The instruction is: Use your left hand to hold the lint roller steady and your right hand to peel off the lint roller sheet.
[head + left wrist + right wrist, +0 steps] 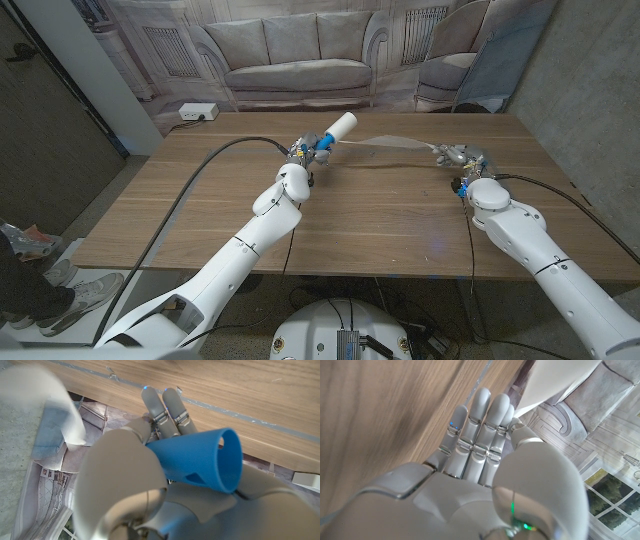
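Wooden counter (pixel 380 215) under both your arms: your left hand (pixel 303 152) grips the lint roller (pixel 332 132) by its blue handle, raised; your right hand (pixel 456 157) pinches the sheet (pixel 395 143) stretched between them.

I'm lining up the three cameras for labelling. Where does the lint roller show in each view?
Head view: the lint roller is at the table's far middle, held by the left hand, its sheet stretched toward the right hand.
Left wrist view: its blue handle sits mid-picture in the hand's grip.
Right wrist view: I see no roller body, just the white sheet beyond the fingers.
Shared landmark: the wooden table.
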Motion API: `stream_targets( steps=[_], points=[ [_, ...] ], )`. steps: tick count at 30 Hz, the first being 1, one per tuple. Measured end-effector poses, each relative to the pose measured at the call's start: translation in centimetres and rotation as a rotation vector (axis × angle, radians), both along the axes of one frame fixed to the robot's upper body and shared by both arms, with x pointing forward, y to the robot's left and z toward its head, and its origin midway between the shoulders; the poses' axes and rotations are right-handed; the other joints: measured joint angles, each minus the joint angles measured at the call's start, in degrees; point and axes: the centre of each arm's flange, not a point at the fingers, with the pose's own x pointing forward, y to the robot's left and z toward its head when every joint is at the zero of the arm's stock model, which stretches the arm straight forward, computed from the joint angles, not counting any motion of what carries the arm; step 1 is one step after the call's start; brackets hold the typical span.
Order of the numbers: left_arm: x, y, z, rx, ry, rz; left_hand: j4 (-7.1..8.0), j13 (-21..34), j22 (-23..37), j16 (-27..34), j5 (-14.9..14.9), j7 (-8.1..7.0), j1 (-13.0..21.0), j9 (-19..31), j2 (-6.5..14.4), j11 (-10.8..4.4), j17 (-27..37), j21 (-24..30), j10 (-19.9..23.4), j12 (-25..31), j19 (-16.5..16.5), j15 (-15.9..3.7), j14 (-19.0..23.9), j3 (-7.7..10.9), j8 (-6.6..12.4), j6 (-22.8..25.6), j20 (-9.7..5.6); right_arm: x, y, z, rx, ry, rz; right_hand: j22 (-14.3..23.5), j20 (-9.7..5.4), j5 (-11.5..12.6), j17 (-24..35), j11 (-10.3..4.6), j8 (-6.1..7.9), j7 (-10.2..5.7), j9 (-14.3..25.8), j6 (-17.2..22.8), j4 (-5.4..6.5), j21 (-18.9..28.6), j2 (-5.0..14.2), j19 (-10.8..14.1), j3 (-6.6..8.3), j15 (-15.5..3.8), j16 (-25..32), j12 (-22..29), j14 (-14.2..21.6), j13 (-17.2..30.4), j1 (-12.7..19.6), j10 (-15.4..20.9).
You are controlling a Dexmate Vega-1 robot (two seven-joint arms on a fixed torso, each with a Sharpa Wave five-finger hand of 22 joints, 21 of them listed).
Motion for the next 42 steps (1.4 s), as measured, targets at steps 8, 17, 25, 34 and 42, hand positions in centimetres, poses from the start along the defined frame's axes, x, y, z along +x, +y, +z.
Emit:
stream_targets(
  steps=[8, 17, 25, 34, 42],
  points=[
    [0.0, 0.0, 0.0, 0.003, 0.0, -0.002, 0.0, -0.08, 0.0, -0.41, -0.02, 0.0, 0.0, -0.01, 0.0, 0.1, 0.17, 0.4, 0.49, -0.17, -0.11, 0.0, 0.0, -0.01, -0.21, 0.0, 0.12, -0.1, 0.0, 0.0, 0.011, -0.007, -0.005, -0.53, 0.23, -0.01, 0.53, -0.12, 0.0, 0.0, -0.06, 0.0, 0.0, 0.56, -0.23, -0.23, 0.48, -0.12, 0.0, -0.23, -0.11, 0.05, -0.24, -0.12],
    [0.1, 0.1, 0.0, 0.003, 0.0, -0.003, 0.0, -0.08, 0.0, -0.47, -0.02, 0.0, -0.23, 0.03, -0.23, 0.09, 0.17, 0.39, 0.5, -0.22, -0.32, 0.01, -0.01, 0.48, -0.21, 0.0, 0.11, 0.0, 0.2, 0.1, 0.019, -0.014, -0.001, -1.25, 0.31, -0.03, 0.98, -0.12, -0.4, -0.13, -0.28, 0.12, 0.01, 1.15, -0.53, -0.31, 0.94, -0.12, -0.07, -0.66, -0.1, 0.1, -0.54, -0.13],
    [0.0, 0.4, -0.1, 0.003, 0.0, -0.008, -0.01, 0.12, 0.01, -0.64, -0.02, 0.12, -0.23, 0.07, -0.23, 0.09, 0.17, 0.85, 0.5, -0.22, -0.52, 0.02, -0.01, 0.47, -0.44, 0.12, 0.3, -0.1, 0.6, 0.2, 0.024, -0.02, 0.003, -1.86, 0.1, -0.04, 1.06, -0.45, -0.63, -0.43, -0.45, -0.01, 0.01, 1.67, -0.31, -0.95, 0.94, -0.16, -0.41, -0.88, -0.13, 0.1, -0.76, -0.46],
    [-0.1, 0.9, -0.1, 0.004, -0.002, -0.012, 0.07, 0.12, 0.01, -0.64, -0.03, 0.32, -0.23, 0.26, -0.23, 0.08, 0.16, 1.02, 0.52, -0.44, -0.51, 0.02, -0.01, 0.88, -0.44, 0.32, 0.3, -0.4, 1.2, 0.2, 0.037, -0.035, 0.01, -2.39, 0.32, -0.07, 0.75, -0.48, -1.8, -0.84, -1.42, -0.41, 0.77, 2.41, -1.18, -2.4, 0.17, -1.05, -1.18, -2.02, -1.04, -0.42, -3.65, -1.65],
    [-0.2, 1.5, -0.2, 0.005, -0.002, -0.016, 0.08, 0.1, 0.01, -0.64, -0.03, 0.32, -0.23, 0.26, -0.23, 0.07, 0.16, 1.33, 0.52, -0.44, -0.51, 0.03, -0.02, 0.87, -0.44, 0.32, 0.3, -0.6, 1.6, 0.1, 0.057, -0.061, 0.024, -2.91, 0.41, -3.56, -0.34, 1.04, -3.15, -1.02, -1.77, -2.3, 4.83, 4.0, -2.59, -3.9, -5.85, 0.02, -0.9, -3.15, -3.73, -0.69, -12.95, -3.53]
  ],
)
